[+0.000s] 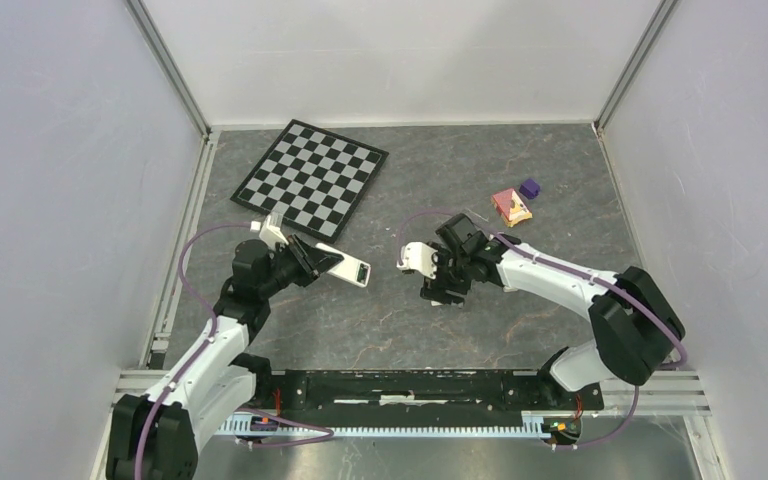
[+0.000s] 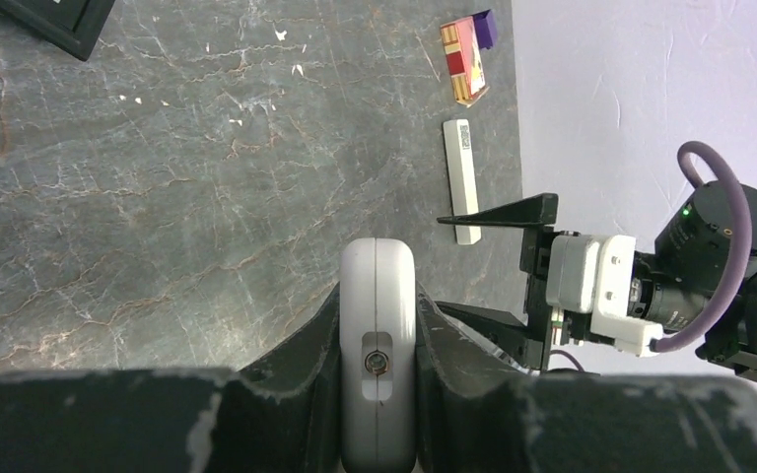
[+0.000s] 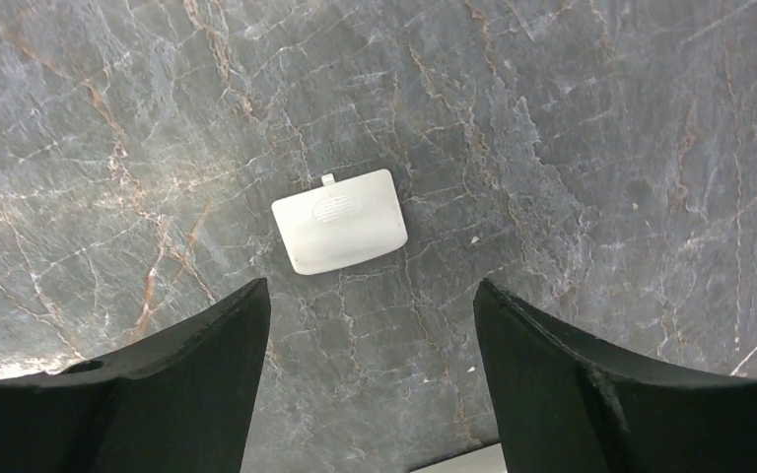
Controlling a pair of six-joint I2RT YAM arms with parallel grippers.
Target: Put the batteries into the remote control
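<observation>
**Remote Held Aloft as Second Arm Hangs Over Its Battery Cover**

Above the grey marbled table (image 1: 380, 335), the left gripper (image 1: 312, 262) clamps a pale remote control (image 1: 345, 268) by its flat faces. The dark fingers (image 2: 301, 345) press both sides of the rounded body, and the remote juts toward the middle of the table, clear of the surface. A dark, green-tinged patch (image 1: 360, 272) shows at the remote's outer end; it is too small to tell whether batteries sit there.

Just beside it, the right gripper (image 1: 444, 292) points down at the table with its fingers (image 3: 187, 365) spread wide and nothing between them. A small white battery cover (image 3: 340, 220) lies flat on the stone below that gap, touching neither finger.

Farther out on the right lies a thin pale stick (image 2: 462, 182) with a printed code near one end. Beyond it, a red-and-orange box (image 1: 511, 207) sits next to a purple block (image 1: 529, 188). A black-and-white checkerboard (image 1: 310, 178) lies at the far left.
</observation>
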